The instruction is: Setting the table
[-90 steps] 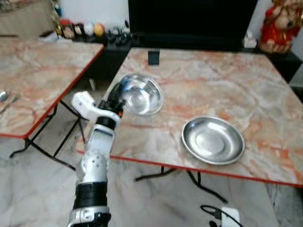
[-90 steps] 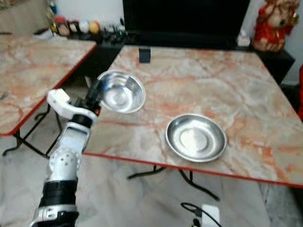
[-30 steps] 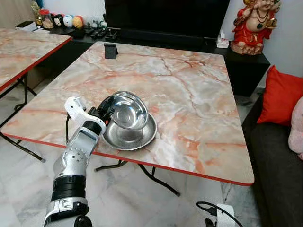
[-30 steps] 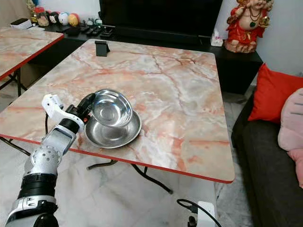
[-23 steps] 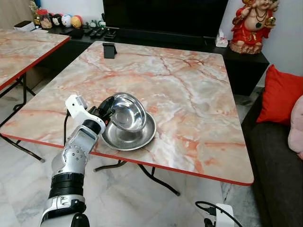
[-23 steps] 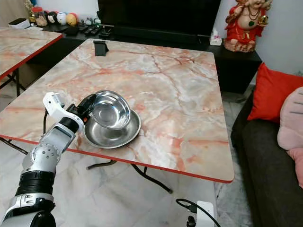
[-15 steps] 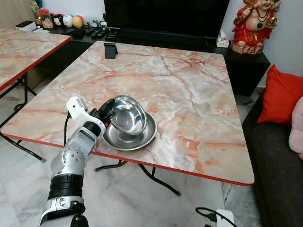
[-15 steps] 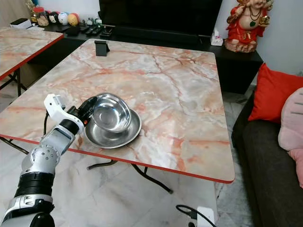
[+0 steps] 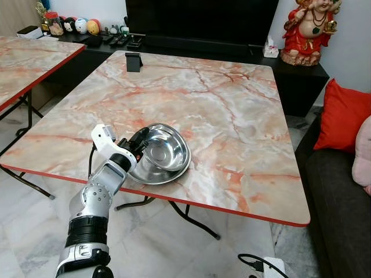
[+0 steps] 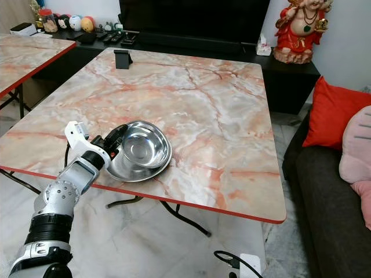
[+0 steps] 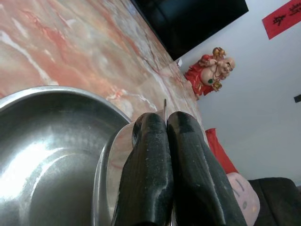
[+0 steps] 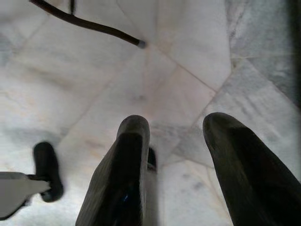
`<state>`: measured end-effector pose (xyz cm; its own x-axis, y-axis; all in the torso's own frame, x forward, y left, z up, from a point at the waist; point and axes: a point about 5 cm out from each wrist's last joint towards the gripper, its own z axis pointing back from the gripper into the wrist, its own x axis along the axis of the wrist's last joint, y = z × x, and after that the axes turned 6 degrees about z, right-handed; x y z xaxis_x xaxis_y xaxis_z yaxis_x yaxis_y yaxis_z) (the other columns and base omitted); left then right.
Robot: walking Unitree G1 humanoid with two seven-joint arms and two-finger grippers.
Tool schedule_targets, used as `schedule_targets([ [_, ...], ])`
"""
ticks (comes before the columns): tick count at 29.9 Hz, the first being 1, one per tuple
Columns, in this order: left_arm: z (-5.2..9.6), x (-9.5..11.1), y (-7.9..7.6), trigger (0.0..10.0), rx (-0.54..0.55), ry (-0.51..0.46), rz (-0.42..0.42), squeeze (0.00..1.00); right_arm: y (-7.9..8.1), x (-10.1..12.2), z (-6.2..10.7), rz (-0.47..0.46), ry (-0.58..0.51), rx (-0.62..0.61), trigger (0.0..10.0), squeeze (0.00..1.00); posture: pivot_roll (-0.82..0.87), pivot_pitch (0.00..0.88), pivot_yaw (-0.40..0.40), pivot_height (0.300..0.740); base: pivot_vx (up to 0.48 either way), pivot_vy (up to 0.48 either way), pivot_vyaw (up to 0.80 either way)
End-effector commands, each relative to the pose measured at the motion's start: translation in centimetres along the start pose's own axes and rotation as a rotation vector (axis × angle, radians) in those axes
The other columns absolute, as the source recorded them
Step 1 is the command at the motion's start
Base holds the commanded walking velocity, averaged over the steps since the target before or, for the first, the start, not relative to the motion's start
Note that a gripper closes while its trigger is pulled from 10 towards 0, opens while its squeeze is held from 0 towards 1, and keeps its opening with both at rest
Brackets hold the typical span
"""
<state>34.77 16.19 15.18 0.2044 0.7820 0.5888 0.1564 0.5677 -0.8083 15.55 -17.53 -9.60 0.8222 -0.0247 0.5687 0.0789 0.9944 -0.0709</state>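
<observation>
Steel bowl point(image 9: 166, 153), half a second before held tilted above the plate point(image 9: 141, 173), now sat lower, nested in it near the table's point(image 9: 243, 121) front edge. Left gripper point(image 9: 139, 145) still pinched its rim; right gripper point(image 12: 174, 141), fingers spread, hung over floor.

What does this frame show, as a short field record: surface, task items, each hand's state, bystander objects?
surface: marble-pattern table with a red edge
items: steel bowl sitting in a steel plate, near the table's front edge
left hand: shut on the bowl rim, fingers pinched together
right hand: open, over the tiled floor, idle
other: small black stand at the far edge; red figurine; red cushion
</observation>
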Motion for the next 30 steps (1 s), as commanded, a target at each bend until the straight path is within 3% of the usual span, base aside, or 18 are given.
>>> schedule_targets([
  [1,0.1,0.4,-0.2,10.0,-0.004,-0.023,-0.011,0.00,0.5,0.4,-0.1,0.010,-0.006,-0.003,10.0,0.00,0.02,0.000,-0.017,0.740,0.000,0.000,0.00],
  [6,0.1,0.4,-0.1,10.0,0.003,-0.024,-0.020,0.00,1.2,0.7,-0.1,0.014,-0.009,0.004,10.0,0.00,0.02,0.000,-0.017,0.740,0.000,0.000,0.00],
  [11,0.2,0.2,0.1,10.0,0.013,-0.018,-0.028,0.00,0.8,0.8,-0.2,0.013,-0.014,-0.001,10.0,0.00,0.02,0.000,-0.016,0.740,0.000,0.000,0.00],
  [20,0.3,0.3,0.2,10.0,0.027,-0.026,-0.037,0.00,-3.4,0.2,0.1,0.006,-0.008,-0.042,10.0,0.00,0.02,0.000,-0.018,0.740,0.000,0.000,0.00],
  [21,0.3,0.4,0.2,10.0,0.025,-0.027,-0.041,0.10,-3.8,0.1,0.1,0.005,-0.008,-0.045,10.0,0.00,0.02,0.000,-0.018,0.740,0.000,0.000,0.00],
  [22,0.2,0.4,0.1,10.0,0.024,-0.029,-0.045,0.10,-4.2,0.0,0.2,0.004,-0.007,-0.050,10.0,0.00,0.02,0.000,-0.018,0.740,0.000,0.000,0.00],
  [30,0.1,0.5,0.1,10.0,0.030,-0.033,-0.049,0.07,-4.6,-0.6,0.4,0.005,0.003,-0.050,10.0,0.00,0.02,0.000,-0.021,0.740,0.000,0.000,0.00],
])
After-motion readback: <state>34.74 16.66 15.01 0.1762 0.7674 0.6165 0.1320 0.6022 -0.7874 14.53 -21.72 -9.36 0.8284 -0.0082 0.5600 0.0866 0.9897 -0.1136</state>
